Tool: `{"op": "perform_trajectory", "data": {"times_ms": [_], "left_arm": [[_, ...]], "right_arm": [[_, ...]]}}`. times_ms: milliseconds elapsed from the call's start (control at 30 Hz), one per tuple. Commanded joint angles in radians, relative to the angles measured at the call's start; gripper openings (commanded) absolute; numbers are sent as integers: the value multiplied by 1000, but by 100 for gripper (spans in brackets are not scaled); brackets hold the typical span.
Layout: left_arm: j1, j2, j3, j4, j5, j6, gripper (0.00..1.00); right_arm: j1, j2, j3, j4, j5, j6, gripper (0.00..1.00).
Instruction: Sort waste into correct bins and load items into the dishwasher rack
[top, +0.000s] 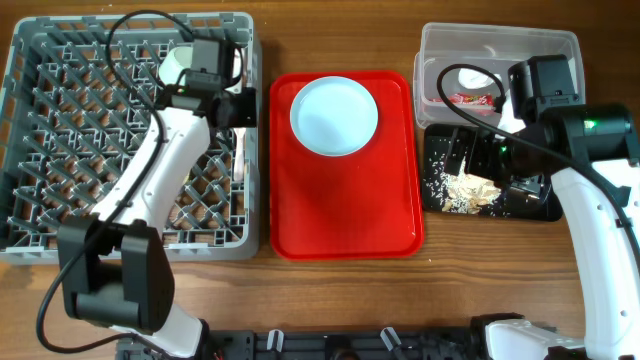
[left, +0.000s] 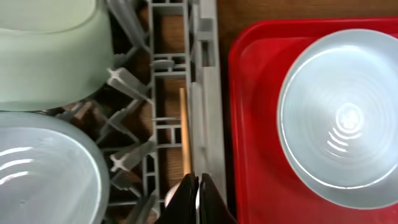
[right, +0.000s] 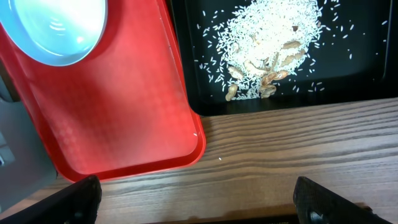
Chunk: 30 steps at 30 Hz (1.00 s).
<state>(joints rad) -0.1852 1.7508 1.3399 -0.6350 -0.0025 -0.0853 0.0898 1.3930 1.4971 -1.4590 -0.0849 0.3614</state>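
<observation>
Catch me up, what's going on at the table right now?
The left fingers are shut over the grey dishwasher rack, right at the end of a wooden chopstick lying among its pegs; whether they pinch it is unclear. Two pale bowls already sit in the rack. The right fingers hang open by the black tray, which holds rice crumbs. The white plate is not yet loaded: it sits on the red serving tray.

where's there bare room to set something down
The red tray is bare from the plate to its near rim. Bare table runs in front of the black tray. Crowded: the rack corner with bowls, by the left gripper.
</observation>
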Motion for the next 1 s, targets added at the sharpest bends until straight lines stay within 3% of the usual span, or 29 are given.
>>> {"op": "perform_trajectory", "data": {"times_ms": [0,400,667,800,867,967], "left_arm": [[10,5,3,-4,10,-10,4],[14,96,3,29,8,-10,4],[12,90,3,60,6,-10,4],[-7,8,3,54,13,-10,5],[-39,-67,3,52,37,-10,39],[-123,-126,3,64,113,-9,55]], "right_arm": [[-4,-3,16,0,7,5,100],[-4,-3,16,-3,7,5,100],[-4,-3,16,-10,7,5,100],[-4,-3,16,-11,7,5,100],[-4,-3,16,-11,7,5,100],[-4,-3,16,-5,7,5,100]]}}
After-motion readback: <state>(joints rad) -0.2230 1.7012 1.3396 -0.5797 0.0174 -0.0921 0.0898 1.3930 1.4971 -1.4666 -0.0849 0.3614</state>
